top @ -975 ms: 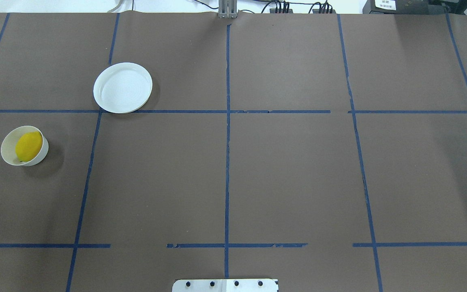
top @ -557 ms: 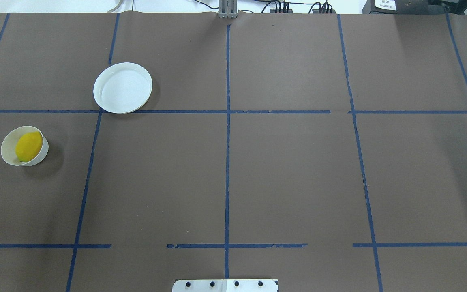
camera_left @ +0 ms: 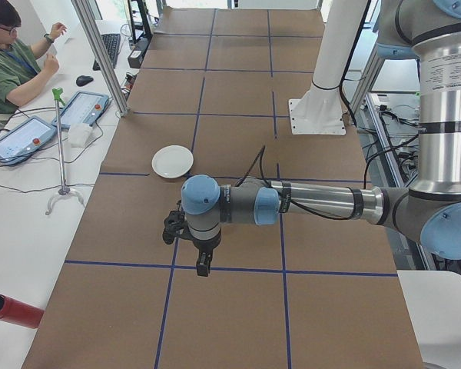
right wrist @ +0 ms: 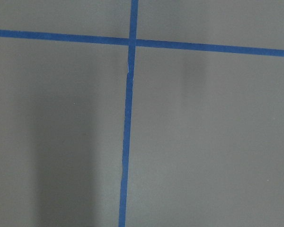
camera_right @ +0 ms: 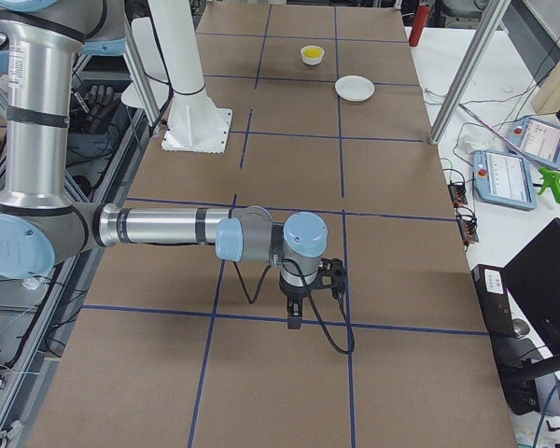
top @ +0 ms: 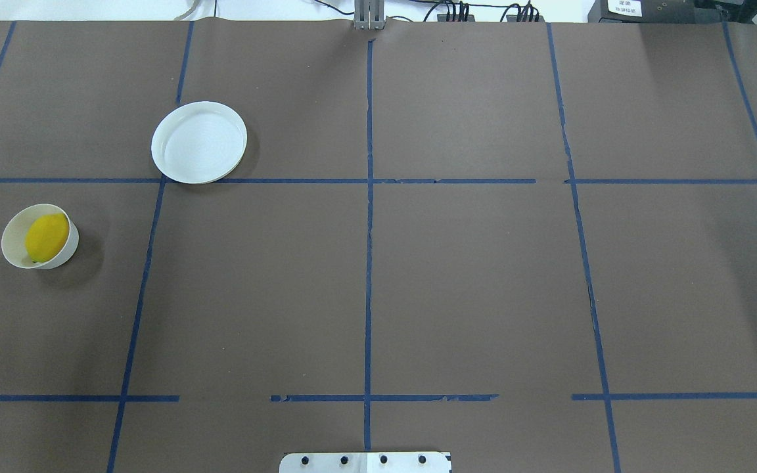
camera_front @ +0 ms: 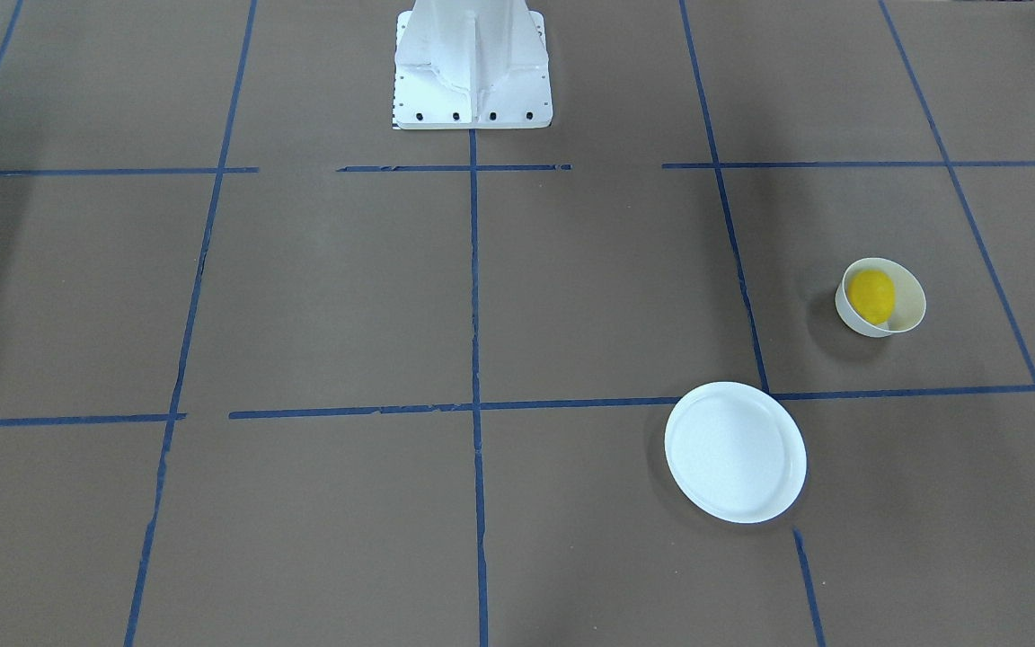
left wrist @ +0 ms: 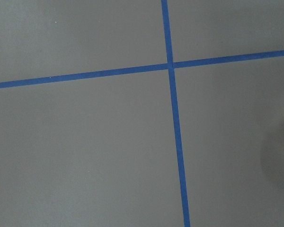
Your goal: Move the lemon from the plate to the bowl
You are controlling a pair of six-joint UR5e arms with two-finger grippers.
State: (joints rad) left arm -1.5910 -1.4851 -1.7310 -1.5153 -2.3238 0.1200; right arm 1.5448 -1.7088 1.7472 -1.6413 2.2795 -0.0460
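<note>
Table [top: 457, 295], lemon [top: 46, 238] in bowl [top: 12, 244] by left edge, plate [top: 199, 142] apart, left gripper [camera_left: 203, 267], right gripper [camera_right: 294, 321] grasp unclear

Overhead and front cameras face each other, sharing plate [top: 199, 142] and bowl [top: 14, 240]; wrist cameras seemingly look down.

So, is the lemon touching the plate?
Apart. The overhead view shows the lemon lying inside the bowl, with bare table between the bowl and the plate.
</note>
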